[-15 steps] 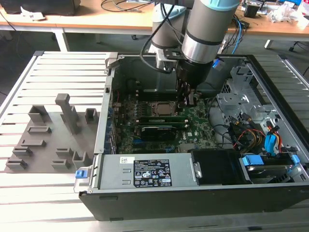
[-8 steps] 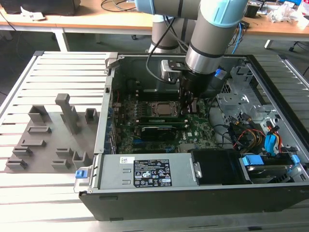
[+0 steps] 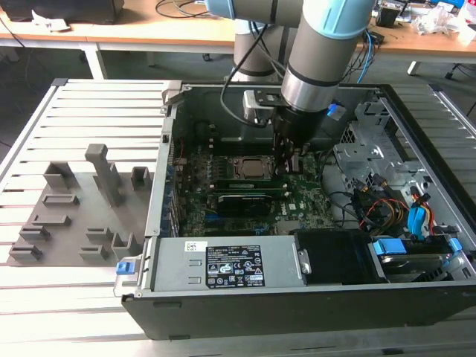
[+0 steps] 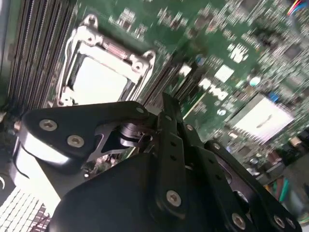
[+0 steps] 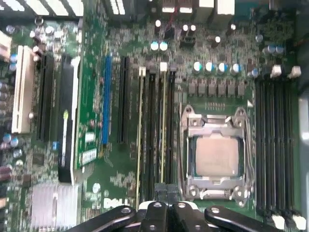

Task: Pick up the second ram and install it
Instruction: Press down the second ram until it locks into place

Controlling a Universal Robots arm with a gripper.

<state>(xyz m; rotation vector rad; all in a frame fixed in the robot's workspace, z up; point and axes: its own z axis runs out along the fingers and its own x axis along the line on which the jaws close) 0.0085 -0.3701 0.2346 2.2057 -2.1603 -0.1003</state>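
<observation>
In the first wrist view the second ram (image 5: 164, 125) shows as a thin pale strip standing edge-on in a memory slot beside the processor socket (image 5: 215, 154). Its near end runs under my gripper (image 5: 166, 189). The two black fingertips are pressed together over that end, and I cannot tell whether they touch it. In the exterior view my gripper (image 3: 286, 175) reaches straight down into the open computer case, just to the exterior view's right of the socket (image 3: 249, 167). In the second wrist view my gripper (image 4: 166, 104) hangs shut over the slots next to the socket (image 4: 99, 79).
A similar pale strip (image 5: 140, 145) sits in a parallel slot two rows over. Shorter black and blue card slots (image 5: 106, 96) and a silver heatsink (image 5: 53, 205) lie further along the board. Outside the case, a grey fixture (image 3: 74, 216) with blocks lies at the exterior view's left. Cables and a drive bay (image 3: 401, 216) crowd the right.
</observation>
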